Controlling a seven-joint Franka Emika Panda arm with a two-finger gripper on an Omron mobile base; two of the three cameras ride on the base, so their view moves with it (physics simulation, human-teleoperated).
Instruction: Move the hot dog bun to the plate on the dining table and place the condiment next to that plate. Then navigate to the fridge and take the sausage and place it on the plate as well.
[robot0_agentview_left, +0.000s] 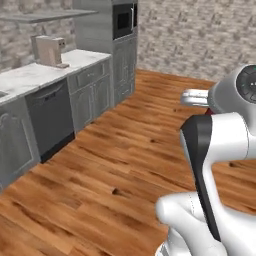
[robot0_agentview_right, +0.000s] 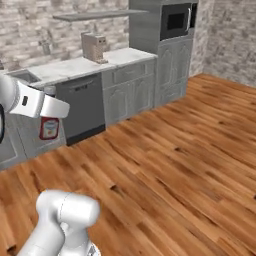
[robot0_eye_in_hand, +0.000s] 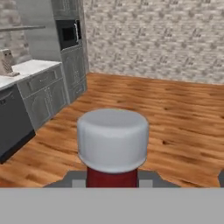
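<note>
A: Left base view?
B: White arm over a wooden floor (robot0_agentview_left: 115, 165); a marble surface (robot0_agentview_left: 35, 75) with a dishwasher (robot0_agentview_left: 50, 117) under it runs along the wall.
A: Right base view?
B: The condiment (robot0_agentview_right: 49, 128) hangs upright beneath the arm's hand, above the floor.
A: Hand view?
B: The tool (robot0_eye_in_hand: 112, 181) pinches the condiment at its red neck, its pale cap (robot0_eye_in_hand: 113, 139) toward the camera; 1 microwave (robot0_eye_in_hand: 68, 34) sits far left.

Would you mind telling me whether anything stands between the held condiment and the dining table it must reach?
No dining table is in view, so that path cannot be judged. The gripper is shut on the condiment; ahead lies wooden floor, with cabinets to one side.
</note>
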